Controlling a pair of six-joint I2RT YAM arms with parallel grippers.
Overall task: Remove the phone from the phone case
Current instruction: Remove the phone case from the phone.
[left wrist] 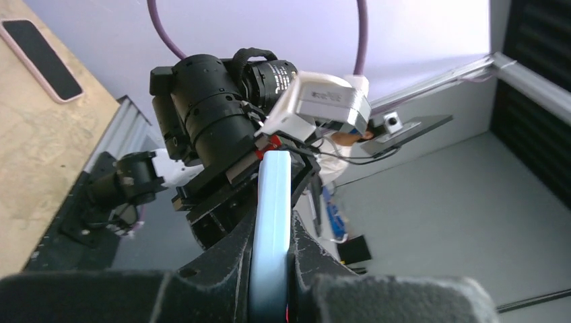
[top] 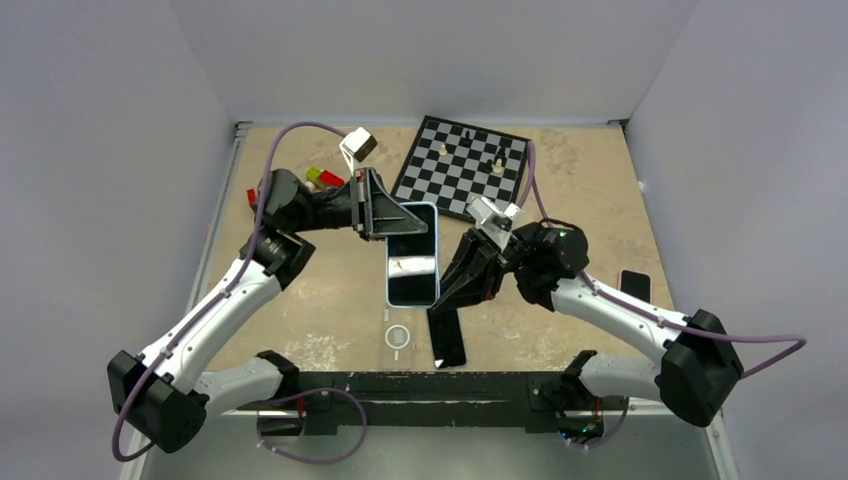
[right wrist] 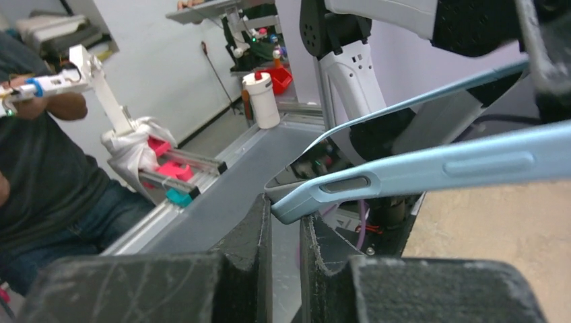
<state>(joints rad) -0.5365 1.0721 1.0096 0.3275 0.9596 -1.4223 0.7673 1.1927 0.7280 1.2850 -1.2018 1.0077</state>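
A phone in a light blue phone case (top: 412, 255) hangs above the table's middle, screen up. My left gripper (top: 385, 218) is shut on its far end; in the left wrist view the case's edge (left wrist: 271, 202) sits clamped between my left gripper's (left wrist: 273, 232) fingers. My right gripper (top: 452, 290) is at the near right corner. In the right wrist view the case corner (right wrist: 296, 205) is wedged between the nearly closed tips of my right gripper (right wrist: 286, 214). There the phone still sits in the case.
A bare black phone (top: 447, 337) and a white ring (top: 398, 336) lie on the table under the held phone. A pink-cased phone (top: 634, 285) lies at the right, also in the left wrist view (left wrist: 40, 57). A chessboard (top: 462, 165) with pieces and coloured blocks (top: 325, 180) sit at the back.
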